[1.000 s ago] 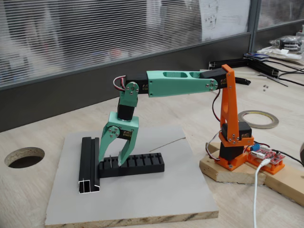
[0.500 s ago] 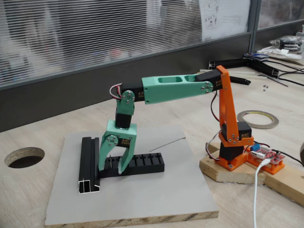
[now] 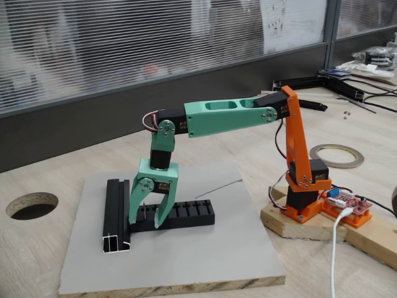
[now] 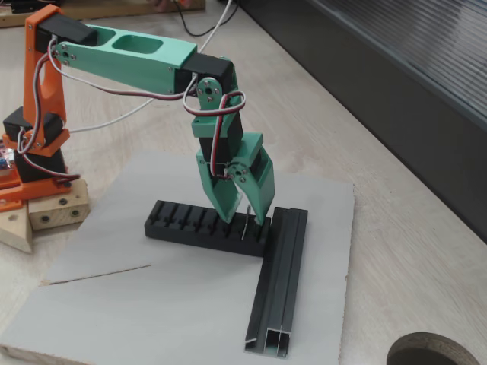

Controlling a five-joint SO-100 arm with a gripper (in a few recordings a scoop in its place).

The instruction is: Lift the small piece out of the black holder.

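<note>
My green end effector (image 3: 144,218) (image 4: 242,219) points straight down over one end of the black holder (image 3: 180,215) (image 4: 186,221), its two fingers spread apart with their tips at the holder's top. In one fixed view the tips straddle the holder's left end; in the other they sit at its right end.

The small piece (image 4: 246,222) stands upright in an end slot of the holder, a thin pale sliver with its long axis vertical, rising just above the slot. It stands between my fingers; I cannot tell whether either finger touches it.

The holder lies flat on a grey board (image 3: 205,261) (image 4: 152,319), its long axis running along the row of slots. A long black rail (image 3: 116,214) (image 4: 280,285) lies on the board at a right angle to the holder, meeting its end near my fingers. A thin crack runs in from the board's edge, well apart from the holder. The board rests on a wooden desk (image 3: 37,261) (image 4: 396,251).
</note>
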